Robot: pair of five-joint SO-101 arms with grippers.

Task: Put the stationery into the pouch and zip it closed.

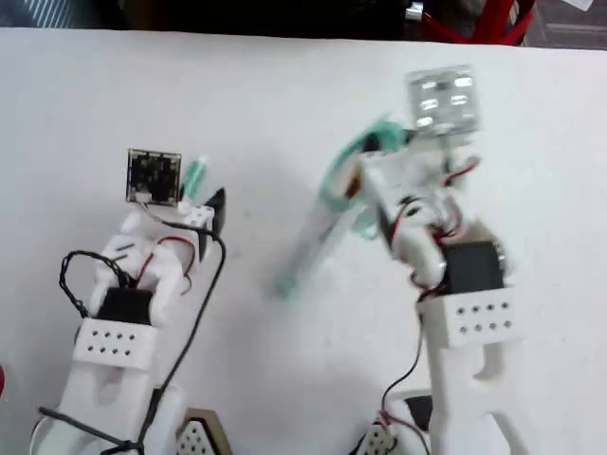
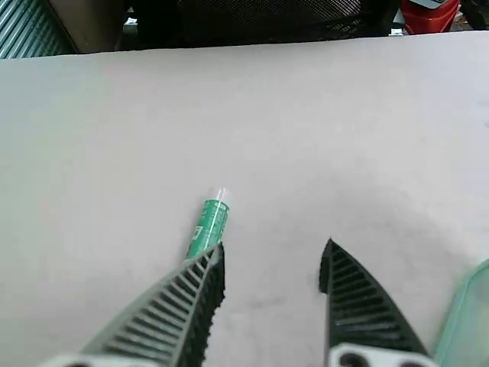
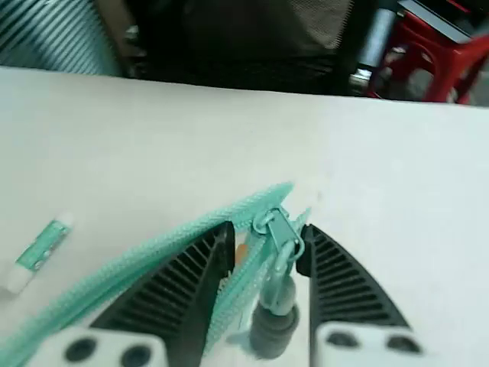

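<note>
Green tube (image 2: 208, 225) — label print illegible

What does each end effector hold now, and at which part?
The right end effector grips the pouch at its zipper end, by the slider. The left end effector is open, holding nothing.

White table (image 1: 285, 85), red frame (image 2: 428, 15) and dark chair (image 3: 252, 38) beyond

Overall level: bright and even in all three views.
Table (image 1: 285, 85): near white, lightly washed out in the high view; duller in both wrist views.
Shadows: soft and faint; a diffuse darker patch on the table around the left gripper (image 2: 273, 248).
Glare: bright patches on the panel (image 1: 441, 98) atop the right arm (image 1: 455, 284).
Background: dim beyond the table's far edge.
</note>
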